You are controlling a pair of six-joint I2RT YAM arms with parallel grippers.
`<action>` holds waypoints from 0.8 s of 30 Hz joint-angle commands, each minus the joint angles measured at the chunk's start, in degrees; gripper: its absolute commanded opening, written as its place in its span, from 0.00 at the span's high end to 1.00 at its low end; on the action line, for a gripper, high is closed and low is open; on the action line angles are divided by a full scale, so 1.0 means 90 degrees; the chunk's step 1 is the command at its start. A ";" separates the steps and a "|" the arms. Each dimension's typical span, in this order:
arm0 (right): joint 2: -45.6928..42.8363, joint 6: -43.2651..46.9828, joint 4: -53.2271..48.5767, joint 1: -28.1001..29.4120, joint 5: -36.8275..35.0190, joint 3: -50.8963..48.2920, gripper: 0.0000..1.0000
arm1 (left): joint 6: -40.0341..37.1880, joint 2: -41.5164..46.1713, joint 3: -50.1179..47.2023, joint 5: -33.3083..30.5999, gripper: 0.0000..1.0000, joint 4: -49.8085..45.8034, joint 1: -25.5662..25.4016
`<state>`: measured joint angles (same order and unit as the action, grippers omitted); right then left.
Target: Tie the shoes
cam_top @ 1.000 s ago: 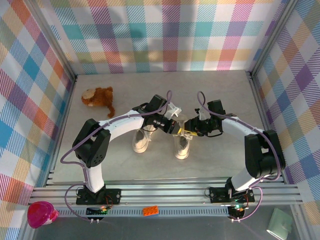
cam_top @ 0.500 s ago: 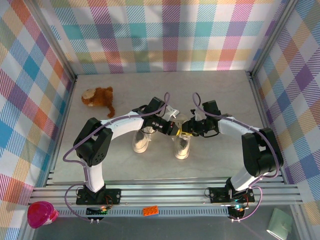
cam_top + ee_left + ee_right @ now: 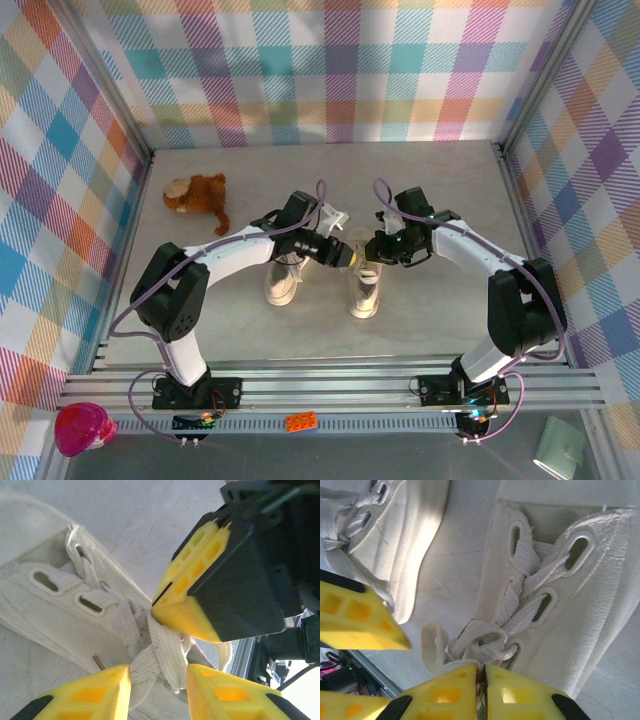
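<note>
right gripper (image 3: 484, 672) fingers pressed together, pinching the knotted laces (image 3: 487, 647) at the far end of the right-hand shoe (image 3: 366, 290). left gripper (image 3: 159, 675) jaws apart, straddling the same knot, tips close to the right gripper's. right-hand shoe sits mid-tabletop (image 3: 440, 180); second shoe (image 3: 282, 280) just beside it, toward the left edge.

White arms (image 3: 235, 244), black joints (image 3: 186, 308) (purple cables (image 3: 321, 192)), yellow pincer fingers (image 3: 455, 685).
</note>
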<state>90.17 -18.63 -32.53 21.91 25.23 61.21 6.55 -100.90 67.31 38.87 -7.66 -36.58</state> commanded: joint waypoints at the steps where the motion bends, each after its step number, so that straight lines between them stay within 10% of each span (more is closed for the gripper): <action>1: -0.0147 0.0239 -0.0473 0.0065 -0.0266 0.0181 0.84 | 0.0067 0.0287 -0.0240 -0.0126 0.63 0.0677 0.0024; 24: -0.0303 0.0325 -0.0405 0.0075 -0.0227 0.0163 0.97 | -0.0633 -0.0085 0.0125 -0.0570 0.53 0.0151 -0.0560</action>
<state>88.58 -16.60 -34.87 22.20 22.96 61.69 3.33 -100.27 66.46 34.61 -4.08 -40.40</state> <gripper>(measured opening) 0.059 0.464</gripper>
